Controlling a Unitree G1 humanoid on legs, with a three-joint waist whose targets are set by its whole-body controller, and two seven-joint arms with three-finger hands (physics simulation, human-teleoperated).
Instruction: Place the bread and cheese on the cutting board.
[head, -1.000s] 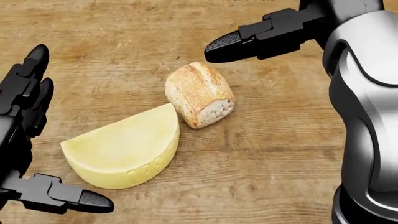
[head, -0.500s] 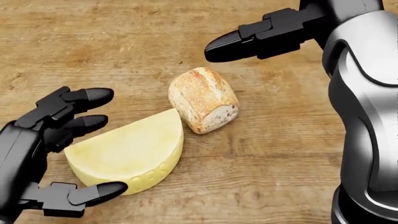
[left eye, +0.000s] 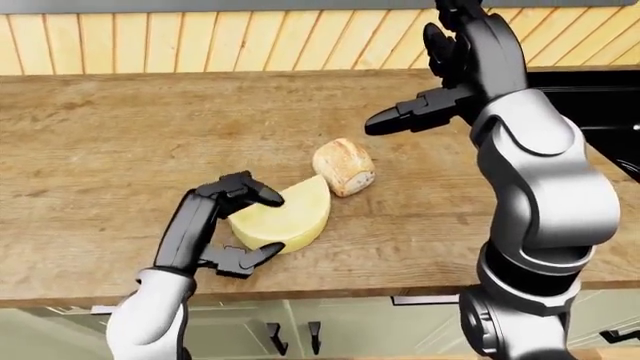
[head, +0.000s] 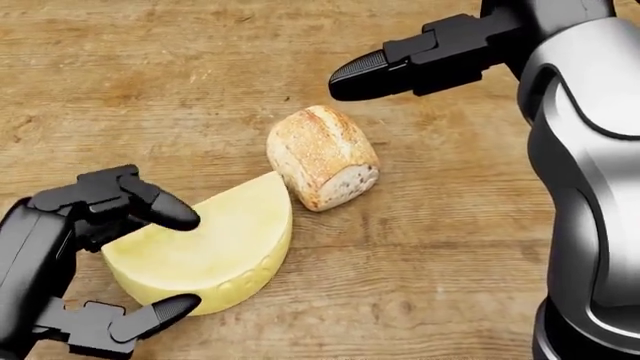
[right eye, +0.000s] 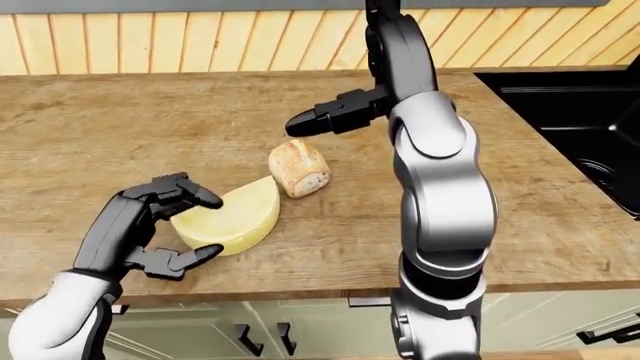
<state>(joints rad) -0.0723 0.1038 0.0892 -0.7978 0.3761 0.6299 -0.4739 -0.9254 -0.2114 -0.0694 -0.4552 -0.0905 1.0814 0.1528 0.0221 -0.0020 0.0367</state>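
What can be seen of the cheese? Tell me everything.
The cheese is a pale yellow half-wheel with a smooth flat top, a straight cut face and a rounded, faintly embossed rind. It lies flat on the wooden counter, its pointed end touching or nearly touching the bread. The left hand brackets its left end, upper fingers over the top, thumb low by the rind; a firm grip is not evident.

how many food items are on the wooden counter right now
2. The cheese, a pale yellow half-round, lies at lower left of the head view between the fingers of the left robot hand. The bread lies just above and right, beside its corner. None seems hidden.
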